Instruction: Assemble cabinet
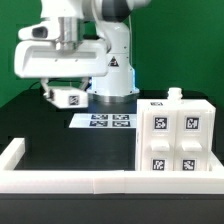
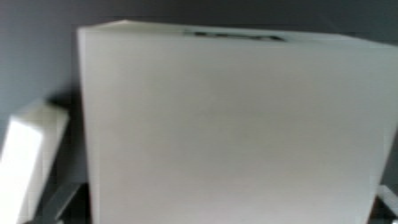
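At back edge of desk (image 1: 40, 125), gripper (image 1: 66, 99) probably holds panel (image 2: 214, 120); fingers stopped wide apart, panel between them. Risk: weak hold drops panel, or it clips cabinet body (image 1: 180, 140) at desk corner.

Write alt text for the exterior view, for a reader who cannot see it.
A white boxy plastic cabinet body with black-and-white tags stands on the black table at the exterior view's right. A white robot arm hangs near the marker board, a white tagged piece in its jaws.
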